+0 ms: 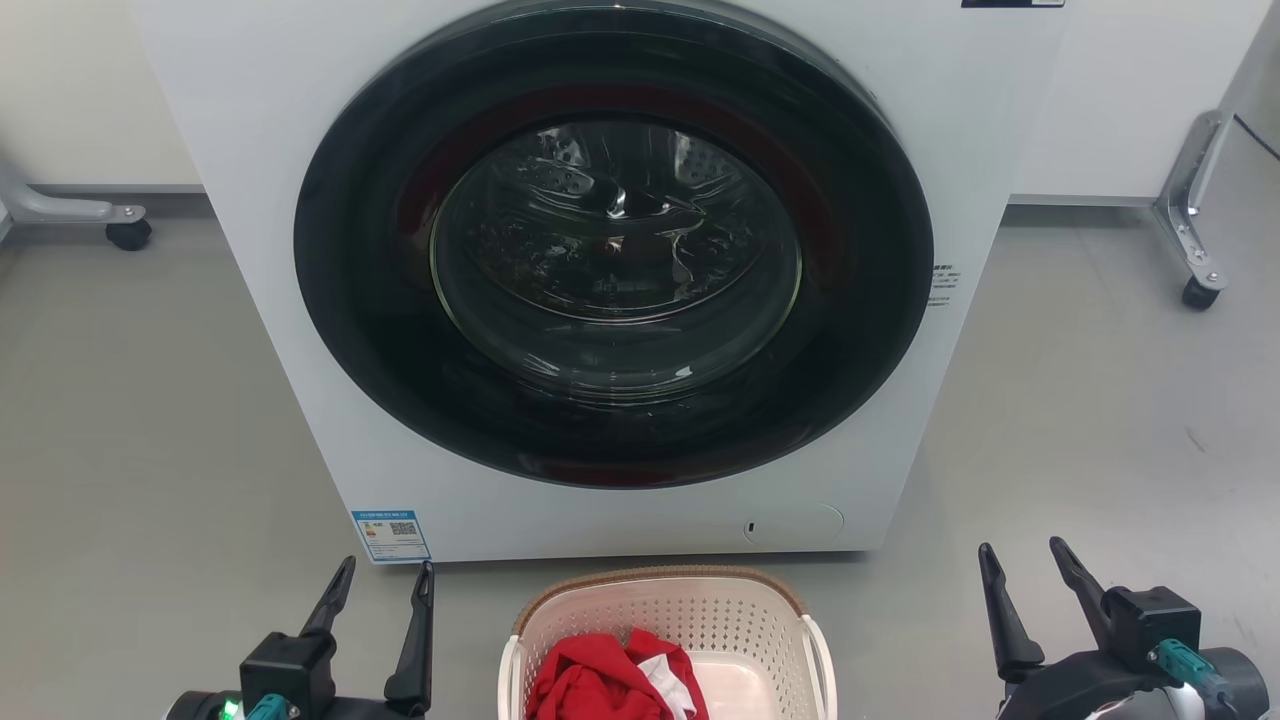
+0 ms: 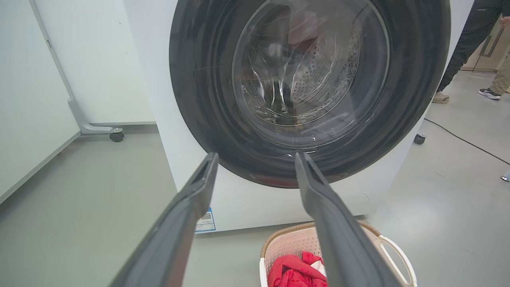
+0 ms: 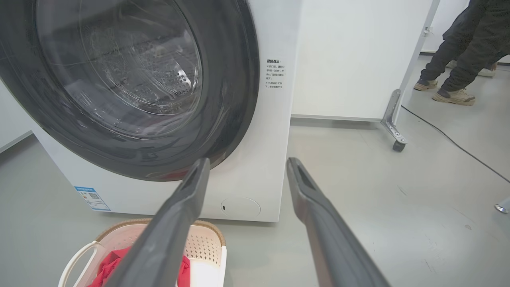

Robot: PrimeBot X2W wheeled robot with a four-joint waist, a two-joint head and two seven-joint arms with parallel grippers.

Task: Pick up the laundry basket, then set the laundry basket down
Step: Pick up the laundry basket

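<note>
Below, the left gripper [image 1: 385,580] and right gripper [image 1: 1022,560] are held spread wide and empty; between them the basket [image 1: 660,578], red cloth [image 1: 590,685] inside, is seen on the floor [image 1: 150,450] before the washer [image 1: 250,150], its blue QR label [image 1: 391,535] unreadable.

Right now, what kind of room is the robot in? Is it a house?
Probably a test room set up like a laundry corner, not a house. There is a washing machine with a laundry basket holding red clothes in front of it, but also a wheeled white panel.
</note>
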